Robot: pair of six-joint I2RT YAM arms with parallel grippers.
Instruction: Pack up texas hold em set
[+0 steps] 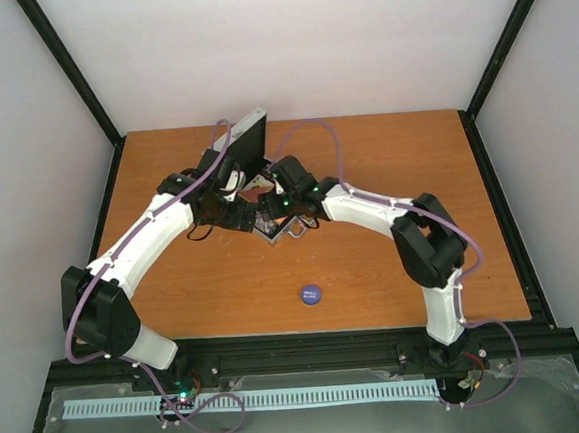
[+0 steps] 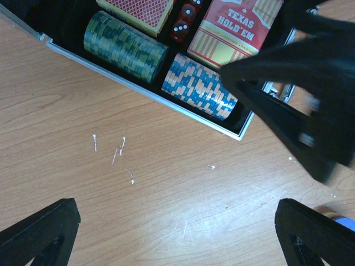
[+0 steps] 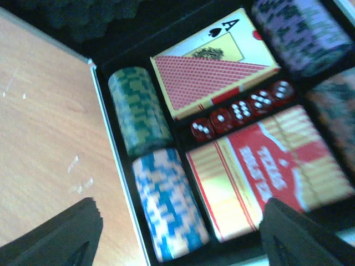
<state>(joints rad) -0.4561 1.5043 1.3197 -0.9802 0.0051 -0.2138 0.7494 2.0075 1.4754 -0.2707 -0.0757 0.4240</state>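
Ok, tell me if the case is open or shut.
The case is open: its lid stands raised in the top view, and the right wrist view looks straight onto chip stacks, dice and card decks inside.

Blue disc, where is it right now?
Top view: the blue disc lies on the table, outside the open case, near the table's front edge, roughly centre.

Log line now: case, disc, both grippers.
case open, chips, decks, dice inside | blue disc on table | left gripper open | right gripper open
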